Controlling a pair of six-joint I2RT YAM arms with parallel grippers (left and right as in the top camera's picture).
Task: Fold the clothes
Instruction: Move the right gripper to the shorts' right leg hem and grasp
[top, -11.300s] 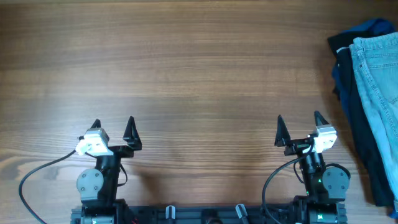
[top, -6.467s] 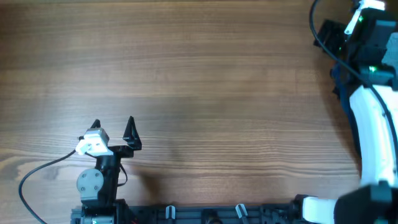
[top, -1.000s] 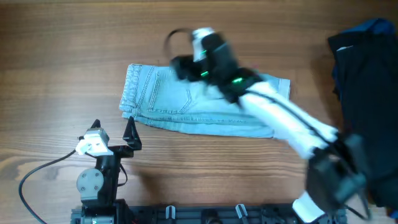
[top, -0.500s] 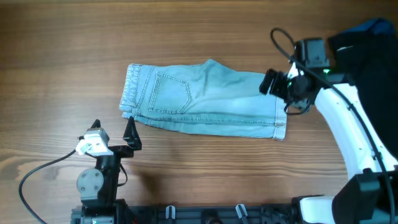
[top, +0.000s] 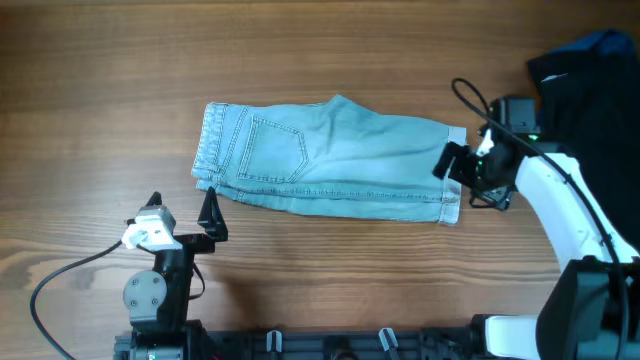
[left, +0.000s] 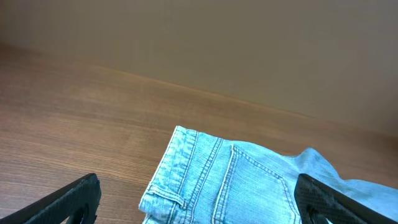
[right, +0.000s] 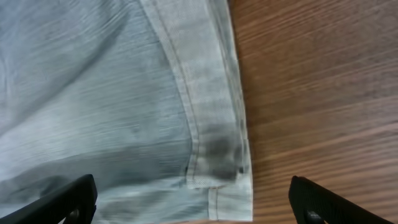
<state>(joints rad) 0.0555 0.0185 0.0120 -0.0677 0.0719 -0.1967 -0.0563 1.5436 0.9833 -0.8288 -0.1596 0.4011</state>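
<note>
Spread wide, the right end effector (top: 452, 168) hovers just above the hem of the denim shorts (top: 330, 160), flat on the desk (top: 300, 60) beneath it; laying-out seems done, so next comes pinching that hem to fold.

Seeing denim shorts (top: 330, 160) flat mid-table, waistband left; right gripper (top: 453, 171) over hem end; left gripper (top: 182, 205) near base; dark pile (top: 585, 120) far right.

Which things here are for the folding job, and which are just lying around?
For the job:
- light blue denim shorts, spread flat on the table
- right tool, open, at the shorts' right hem
- left tool, open, parked near the waistband corner

Just lying about:
- dark clothes pile at the right edge, untouched
- wooden table
</note>
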